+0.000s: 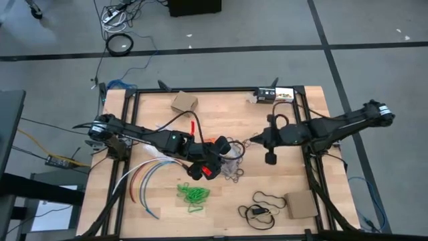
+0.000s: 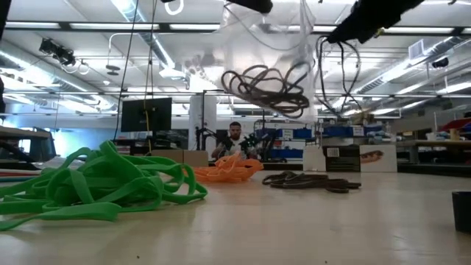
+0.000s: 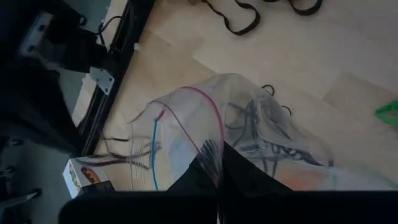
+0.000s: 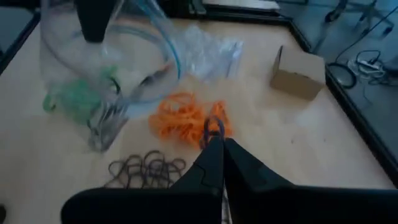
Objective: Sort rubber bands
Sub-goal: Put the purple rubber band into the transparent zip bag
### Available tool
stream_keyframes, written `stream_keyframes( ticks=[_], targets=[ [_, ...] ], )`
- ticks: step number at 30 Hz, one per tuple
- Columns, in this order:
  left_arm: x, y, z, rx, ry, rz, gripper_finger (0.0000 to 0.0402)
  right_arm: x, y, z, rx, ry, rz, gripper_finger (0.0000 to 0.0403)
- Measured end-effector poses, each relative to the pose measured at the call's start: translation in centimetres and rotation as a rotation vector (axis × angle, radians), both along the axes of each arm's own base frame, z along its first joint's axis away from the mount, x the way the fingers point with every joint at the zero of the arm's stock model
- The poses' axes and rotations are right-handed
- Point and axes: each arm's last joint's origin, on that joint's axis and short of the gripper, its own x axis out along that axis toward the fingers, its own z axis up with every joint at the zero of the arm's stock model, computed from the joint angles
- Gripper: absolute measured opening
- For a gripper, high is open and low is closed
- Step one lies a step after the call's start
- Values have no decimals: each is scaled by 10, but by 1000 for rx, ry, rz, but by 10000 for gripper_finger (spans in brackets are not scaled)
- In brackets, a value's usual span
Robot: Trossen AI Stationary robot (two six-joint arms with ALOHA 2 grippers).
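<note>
Green rubber bands (image 2: 96, 184) lie closest to you in the low view, a loose heap at the near middle of the table (image 1: 281, 114), well apart from both sets of fingers. Your largest thing in play is the clear plastic bag (image 3: 249, 134), hanging above the table centre with a bunch of dark bands showing through its wall; you can see the left gripper (image 3: 211, 163) clamped on its pink-striped edge, fingers pressed together on the film. Beyond the green heap, the orange rubber bands (image 4: 186, 118) sit at mid-table, and the dark rubber bands (image 4: 148, 169) are scattered just beside them on the wood. Your right gripper (image 4: 217, 144) is held well above the table, its fingers drawn together, and what looks like a single dark band loops at their tips. The tips do not touch the orange pile. Smallest, a cardboard box (image 4: 298, 73) stands farther off near the far edge.
</note>
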Motion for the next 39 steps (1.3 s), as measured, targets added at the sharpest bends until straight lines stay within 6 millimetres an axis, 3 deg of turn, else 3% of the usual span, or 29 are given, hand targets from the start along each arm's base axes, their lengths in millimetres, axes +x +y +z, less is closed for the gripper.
stream_keyframes(
  ticks=[4,8,12,19,28,33,39],
  targets=[
    [0,0,0,-1,-5,0,0,-6,-2,-15,75,168,26,9],
    [0,0,0,0,-3,0,0,-12,-2,-52,147,387,-12,42],
    [0,0,0,0,-4,0,0,-17,-3,-88,198,486,-56,89],
    [0,0,0,0,-2,0,0,-17,-3,-117,225,419,-71,140],
    [0,0,1,-8,-5,-7,0,-17,-6,-133,190,377,-58,128],
    [2,-1,2,-24,-24,-18,0,-7,-10,-147,162,323,-40,122],
    [1,-1,2,-27,-19,-17,0,7,-17,-171,154,392,-23,122]
  ],
)
